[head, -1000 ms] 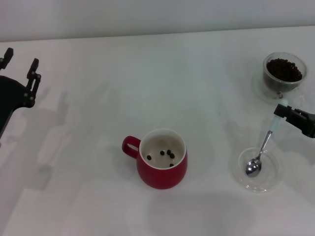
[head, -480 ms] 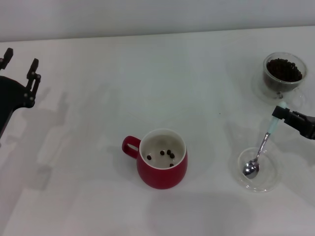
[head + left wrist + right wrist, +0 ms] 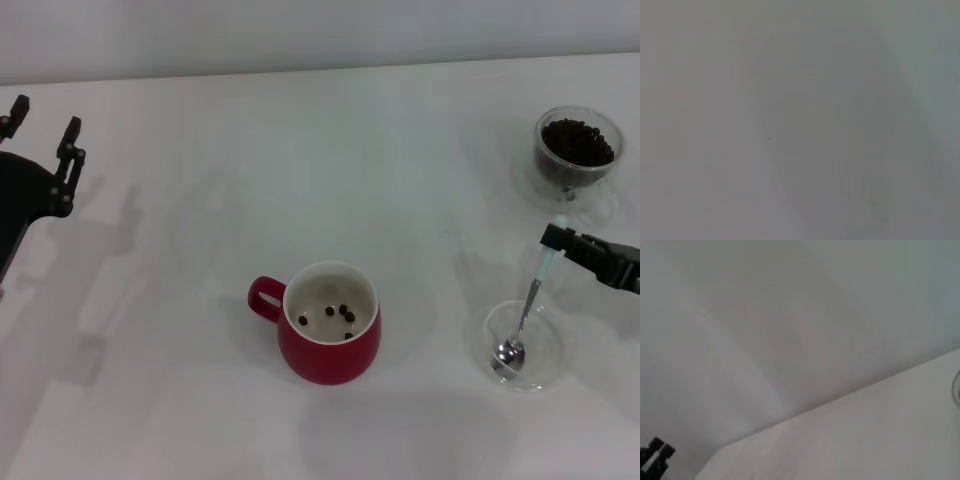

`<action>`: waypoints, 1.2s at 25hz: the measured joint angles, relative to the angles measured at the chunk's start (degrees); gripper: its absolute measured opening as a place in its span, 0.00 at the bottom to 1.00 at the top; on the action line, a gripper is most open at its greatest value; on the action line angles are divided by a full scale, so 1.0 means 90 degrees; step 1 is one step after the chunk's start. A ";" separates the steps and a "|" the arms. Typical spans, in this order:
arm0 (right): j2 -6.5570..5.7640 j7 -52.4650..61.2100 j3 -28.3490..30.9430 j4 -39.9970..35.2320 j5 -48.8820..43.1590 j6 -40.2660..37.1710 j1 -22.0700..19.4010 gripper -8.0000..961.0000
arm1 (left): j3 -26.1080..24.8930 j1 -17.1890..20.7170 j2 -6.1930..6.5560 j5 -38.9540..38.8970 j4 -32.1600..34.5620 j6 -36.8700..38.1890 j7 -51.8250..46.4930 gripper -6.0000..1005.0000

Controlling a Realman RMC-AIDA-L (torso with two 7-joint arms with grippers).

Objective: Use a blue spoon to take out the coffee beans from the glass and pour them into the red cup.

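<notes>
Left wrist view is a blank grey blur, nothing to read. Right wrist view is mostly bare wall and table (image 3: 850,440); its own fingers aren't shown, only the left gripper (image 3: 655,454) far off at a corner.

Right gripper (image 3: 553,240) comes in from the right edge, arm mostly cut off. It's clamped on the tip of the pale handle of the blue spoon (image 3: 528,298).

Spoon's long axis is steep: handle up and toward the glass (image 3: 577,150), bowl down in a flat clear dish (image 3: 545,370) right of the red cup (image 3: 330,322).

Coffee beans (image 3: 577,141) are heaped in the glass, a few in the red cup.

Left gripper (image 3: 42,127) sits far left of the red cup, fingers spread, empty.
</notes>
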 joint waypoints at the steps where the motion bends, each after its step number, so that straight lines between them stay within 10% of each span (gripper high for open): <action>1: 0.0000 0.0002 -0.0001 0.0030 -0.0026 -0.0029 0.0016 0.16 | 0.0003 -0.0001 0.0000 0.0000 0.0000 -0.0003 0.0000 0.49; 30: 0.0000 0.0009 0.0000 0.0116 -0.0171 -0.0479 0.0147 0.22 | -0.0013 0.0049 -0.0010 0.0011 0.0000 -0.0017 -0.0015 0.49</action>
